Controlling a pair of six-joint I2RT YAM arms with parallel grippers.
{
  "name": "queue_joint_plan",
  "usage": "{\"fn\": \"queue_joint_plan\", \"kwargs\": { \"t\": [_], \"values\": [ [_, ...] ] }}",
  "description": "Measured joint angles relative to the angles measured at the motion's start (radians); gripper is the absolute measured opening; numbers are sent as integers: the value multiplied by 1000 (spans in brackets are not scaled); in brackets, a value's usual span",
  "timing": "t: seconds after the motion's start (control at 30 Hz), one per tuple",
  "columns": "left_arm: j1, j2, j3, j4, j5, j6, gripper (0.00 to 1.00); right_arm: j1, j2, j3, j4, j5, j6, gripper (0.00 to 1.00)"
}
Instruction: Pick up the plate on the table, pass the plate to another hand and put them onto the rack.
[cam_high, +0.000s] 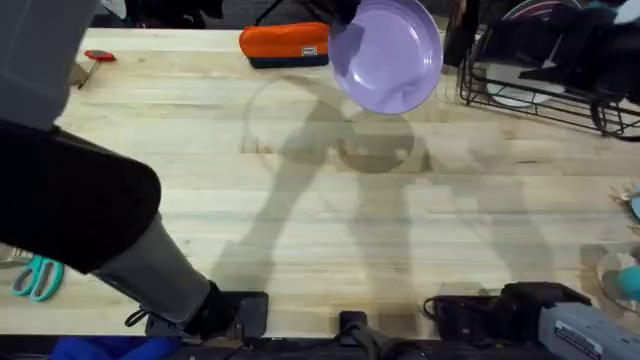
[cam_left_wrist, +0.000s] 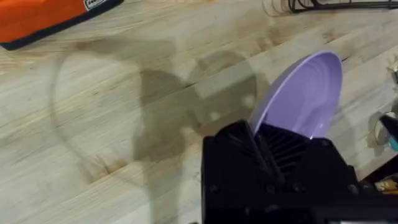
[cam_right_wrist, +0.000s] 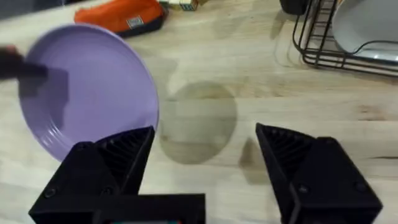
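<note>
Fingers (cam_left_wrist: 261, 152) of left gripper (cam_left_wrist: 264, 155) clamp one plate (cam_high: 387, 52).

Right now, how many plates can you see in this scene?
2, possibly more hidden. The purple plate is held in the air by the left gripper above the table. A white plate sits in the rack at the far right.

Left end effector (cam_left_wrist: 261, 146) clamped; right end effector (cam_right_wrist: 205, 162) spread wide.

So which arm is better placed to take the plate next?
The right. Its end effector is open, facing the plate that the left end effector holds above the table.
</note>
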Motion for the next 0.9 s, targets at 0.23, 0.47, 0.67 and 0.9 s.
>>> {"fn": "queue_joint_plan", "kwargs": {
  "t": [0.23, 0.47, 0.67, 0.9],
  "values": [
    [0, 0, 0, -2, 0, 0, 42, 0, 8, 0, 122, -35, 152, 992],
    [0, 0, 0, -8, 1, 0, 42, 11, 85, 1, 164, -109, 227, 992],
    [0, 0, 0, -8, 2, 0, 42, 37, 174, 1, 166, -126, 254, 992],
    [0, 0, 0, -8, 3, 0, 42, 79, 223, 1, 167, -134, 261, 992]
  ]
}}
